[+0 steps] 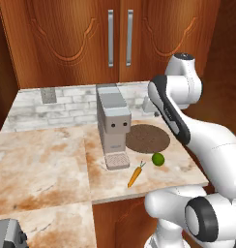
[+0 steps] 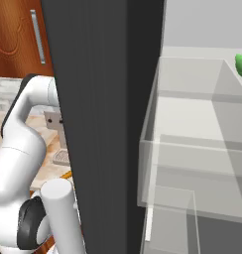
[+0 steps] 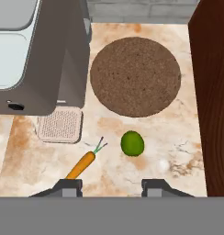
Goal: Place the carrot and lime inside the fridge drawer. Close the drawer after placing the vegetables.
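Hovering above a marbled counter [image 3: 36,151], claw [image 3: 111,186] with jaws apart, holding nothing. Carrot [image 3: 81,165] lying just ahead of the left fingertip; lime [image 3: 132,143] beside its leafy end, apart. Beyond: round brown mat [image 3: 135,75]; grey coffee machine [image 1: 112,123] with drip tray. Backdrop: pale brick splashback [image 1: 66,104], wooden cabinets [image 1: 91,34]. Right base view: dark fridge wall [image 2: 103,99], clear bins [image 2: 192,163].

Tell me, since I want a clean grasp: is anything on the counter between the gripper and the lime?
Nothing visible. In the hand view the gripper hangs above bare counter, with the lime just beyond its tips. The carrot lies off to one side, apart from the lime; the round brown mat is farther on.
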{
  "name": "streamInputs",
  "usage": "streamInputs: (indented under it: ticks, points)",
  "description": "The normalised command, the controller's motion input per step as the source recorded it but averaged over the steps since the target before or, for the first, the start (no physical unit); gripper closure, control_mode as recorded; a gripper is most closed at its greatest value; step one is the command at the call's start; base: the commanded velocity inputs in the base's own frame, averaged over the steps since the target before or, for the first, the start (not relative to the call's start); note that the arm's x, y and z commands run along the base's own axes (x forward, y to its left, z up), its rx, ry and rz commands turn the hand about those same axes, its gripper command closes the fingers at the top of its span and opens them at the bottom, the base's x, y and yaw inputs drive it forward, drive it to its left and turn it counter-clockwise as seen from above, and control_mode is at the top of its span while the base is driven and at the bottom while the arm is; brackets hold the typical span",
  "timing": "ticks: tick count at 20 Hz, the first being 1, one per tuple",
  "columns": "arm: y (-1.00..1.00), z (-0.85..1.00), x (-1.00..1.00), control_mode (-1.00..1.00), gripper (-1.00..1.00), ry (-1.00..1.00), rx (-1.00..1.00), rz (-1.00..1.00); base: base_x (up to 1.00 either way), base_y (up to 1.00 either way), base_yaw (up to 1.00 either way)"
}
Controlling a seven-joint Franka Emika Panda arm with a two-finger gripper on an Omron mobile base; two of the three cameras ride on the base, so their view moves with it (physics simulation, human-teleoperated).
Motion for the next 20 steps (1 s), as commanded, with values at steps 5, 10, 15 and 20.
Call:
streamInputs:
  ticks: [5, 10, 15, 20]
  points:
    - [-0.07, -0.06, -0.55, -1.0, -1.0, -0.11, 0.03, -0.03, 0.0, 0.0, 0.0]
    - [0.27, -0.64, -1.0, -1.0, -1.0, -0.15, 0.07, -0.3, 0.0, 0.0, 0.0]
    - [0.88, -0.95, -0.45, -1.0, -1.0, 0.08, 0.01, -0.44, 0.0, 0.0, 0.0]
    - [0.38, -0.65, 0.19, -1.0, -1.0, 0.15, 0.06, -0.33, 0.0, 0.0, 0.0]
